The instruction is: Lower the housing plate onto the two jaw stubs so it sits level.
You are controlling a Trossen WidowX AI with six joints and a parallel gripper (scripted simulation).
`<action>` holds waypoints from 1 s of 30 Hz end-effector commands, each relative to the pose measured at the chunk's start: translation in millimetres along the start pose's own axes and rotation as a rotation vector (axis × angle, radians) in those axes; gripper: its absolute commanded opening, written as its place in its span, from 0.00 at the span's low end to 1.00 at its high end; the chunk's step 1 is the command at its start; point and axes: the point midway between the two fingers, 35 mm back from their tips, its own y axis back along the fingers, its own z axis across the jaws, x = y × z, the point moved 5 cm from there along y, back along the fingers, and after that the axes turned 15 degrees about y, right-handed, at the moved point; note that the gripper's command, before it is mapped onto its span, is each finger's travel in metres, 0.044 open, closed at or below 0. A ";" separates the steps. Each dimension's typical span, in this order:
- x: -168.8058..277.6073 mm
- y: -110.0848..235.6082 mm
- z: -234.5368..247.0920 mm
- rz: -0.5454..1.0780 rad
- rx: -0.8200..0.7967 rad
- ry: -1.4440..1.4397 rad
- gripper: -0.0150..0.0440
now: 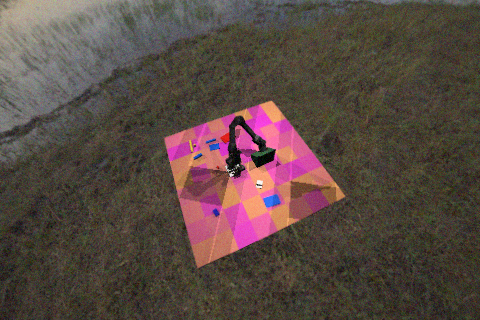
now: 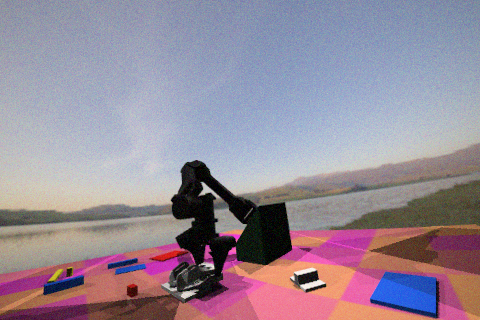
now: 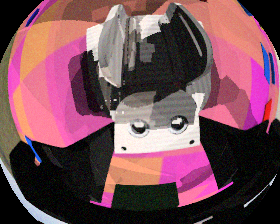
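The white and grey housing plate (image 3: 157, 143) shows in the wrist view, with two round holes side by side and a grey shaded upper part. My gripper (image 3: 156, 123) (image 2: 210, 270) is shut on it, with one black finger at each side. The two curved grey jaws, a left jaw (image 3: 112, 52) and a right jaw (image 3: 203, 47), stand just beyond the plate over a white base (image 3: 93, 36) (image 2: 185, 296). Bright round shapes show in the holes; whether these are the stubs, and whether the plate touches them, I cannot tell. In the exterior view the fingers hide most of the plate.
A dark green block (image 1: 263, 158) (image 2: 276, 232) stands beside the arm. A small white stepped piece (image 1: 259, 185) (image 2: 306, 277) and a blue slab (image 1: 272, 201) (image 2: 406, 292) lie on the same side. A red cube (image 2: 132, 290), a red slab (image 2: 168, 256) and several blue and yellow pieces lie opposite.
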 end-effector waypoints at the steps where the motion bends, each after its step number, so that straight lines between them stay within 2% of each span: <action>1: 0.3 -1.4 0.2 0.000 0.004 0.007 0.85; 30: 0.3 -6.3 0.2 0.000 0.004 0.008 0.85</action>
